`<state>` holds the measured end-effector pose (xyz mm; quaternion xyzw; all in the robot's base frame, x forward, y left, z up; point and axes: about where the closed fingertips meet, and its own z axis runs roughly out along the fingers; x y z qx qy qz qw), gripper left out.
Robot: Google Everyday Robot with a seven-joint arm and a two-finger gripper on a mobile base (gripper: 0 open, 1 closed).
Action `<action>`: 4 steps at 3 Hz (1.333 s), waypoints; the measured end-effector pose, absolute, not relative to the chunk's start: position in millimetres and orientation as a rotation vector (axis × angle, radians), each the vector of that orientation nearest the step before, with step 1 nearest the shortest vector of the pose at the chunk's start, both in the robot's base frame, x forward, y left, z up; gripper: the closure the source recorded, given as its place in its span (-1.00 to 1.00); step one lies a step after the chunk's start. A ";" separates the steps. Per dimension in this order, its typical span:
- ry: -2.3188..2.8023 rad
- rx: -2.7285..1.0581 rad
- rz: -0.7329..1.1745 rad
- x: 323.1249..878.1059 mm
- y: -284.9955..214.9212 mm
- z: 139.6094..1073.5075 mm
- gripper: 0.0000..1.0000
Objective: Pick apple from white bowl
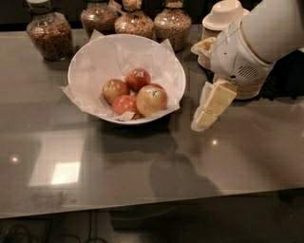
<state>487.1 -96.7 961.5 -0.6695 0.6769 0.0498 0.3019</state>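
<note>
The white bowl (80,59), wide and lined with crinkled white paper, sits at the back centre of the grey table. It holds several apples. The apple (151,100), the largest and palest, yellow-gold with a small dark sticker on top, lies at the bowl's right front. Three smaller, redder apples (115,90) lie left of and behind it. My gripper (203,118) hangs well above the table, right of the bowl, outside its rim and a short way from the apple. It holds nothing.
Several glass jars of grains (46,33) stand along the back edge behind the bowl. A stack of tan paper bowls with a white lid (223,14) stands at the back right, partly behind my arm (256,42). The table's front edge (142,204) runs below.
</note>
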 end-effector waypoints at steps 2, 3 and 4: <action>1.646 -1.704 0.380 500.0 -63.4 975.3 -0.59; 1.619 -1.681 0.478 502.4 -55.8 976.2 -0.54; 1.603 -1.674 0.528 504.0 -48.7 976.5 -0.62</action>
